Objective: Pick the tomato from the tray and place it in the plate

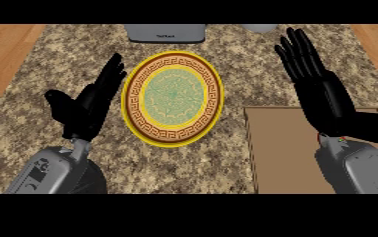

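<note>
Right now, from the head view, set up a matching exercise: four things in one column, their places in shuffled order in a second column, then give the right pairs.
Things
1. plate
2. tray
3. left hand
4. right hand

Places
A. open, fingers straight, just left of the plate
B. at the middle of the granite counter
C. open, fingers up, above the tray's far edge
D. brown and flat, at the lower right, under the right forearm

Pairs: 1-B, 2-D, 3-A, 4-C

No tomato shows on the visible part of the tray.
</note>
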`<state>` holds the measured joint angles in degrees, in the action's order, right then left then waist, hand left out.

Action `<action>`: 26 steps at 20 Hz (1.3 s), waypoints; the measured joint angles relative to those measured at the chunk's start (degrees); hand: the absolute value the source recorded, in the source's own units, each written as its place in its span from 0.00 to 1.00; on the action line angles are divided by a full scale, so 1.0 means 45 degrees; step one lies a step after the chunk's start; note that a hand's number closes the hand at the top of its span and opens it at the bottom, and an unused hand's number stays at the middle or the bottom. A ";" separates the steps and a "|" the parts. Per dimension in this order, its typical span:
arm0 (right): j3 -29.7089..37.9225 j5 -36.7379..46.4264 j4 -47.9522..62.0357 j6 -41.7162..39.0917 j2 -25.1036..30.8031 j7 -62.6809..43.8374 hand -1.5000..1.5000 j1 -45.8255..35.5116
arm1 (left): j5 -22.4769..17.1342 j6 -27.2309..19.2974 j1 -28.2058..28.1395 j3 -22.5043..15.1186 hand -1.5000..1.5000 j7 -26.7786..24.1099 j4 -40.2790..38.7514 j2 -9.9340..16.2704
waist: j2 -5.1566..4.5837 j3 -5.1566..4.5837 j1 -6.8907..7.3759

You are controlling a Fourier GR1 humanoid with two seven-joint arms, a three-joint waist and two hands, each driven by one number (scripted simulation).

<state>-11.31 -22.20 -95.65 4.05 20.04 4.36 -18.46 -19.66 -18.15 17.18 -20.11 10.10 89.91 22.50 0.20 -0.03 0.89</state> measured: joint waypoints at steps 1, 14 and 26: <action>0.0106 0.0091 0.0064 0.0223 -0.0084 -0.0115 0.00 0.0008 | 0.0107 0.0045 0.0076 0.0073 0.50 -0.0050 -0.0168 -0.0019 | -0.0010 0.0001 -0.0052; 0.0760 0.5194 0.4168 0.6217 0.0797 -0.2416 0.00 0.1094 | 0.1400 -0.0059 -0.0393 0.0453 0.50 -0.1140 -0.1244 0.0888 | -0.0209 -0.0083 -0.0072; -0.0572 1.0768 0.1615 0.8120 0.2220 -0.7066 0.00 0.2562 | 0.1632 0.0534 -0.0415 0.1181 0.50 -0.1486 -0.2132 0.0734 | 0.0011 -0.0031 -0.0373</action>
<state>-13.88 26.25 -88.38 40.59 30.02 -27.44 -6.93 -12.32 -15.75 15.31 -14.79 3.41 80.31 25.80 0.25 -0.16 -0.79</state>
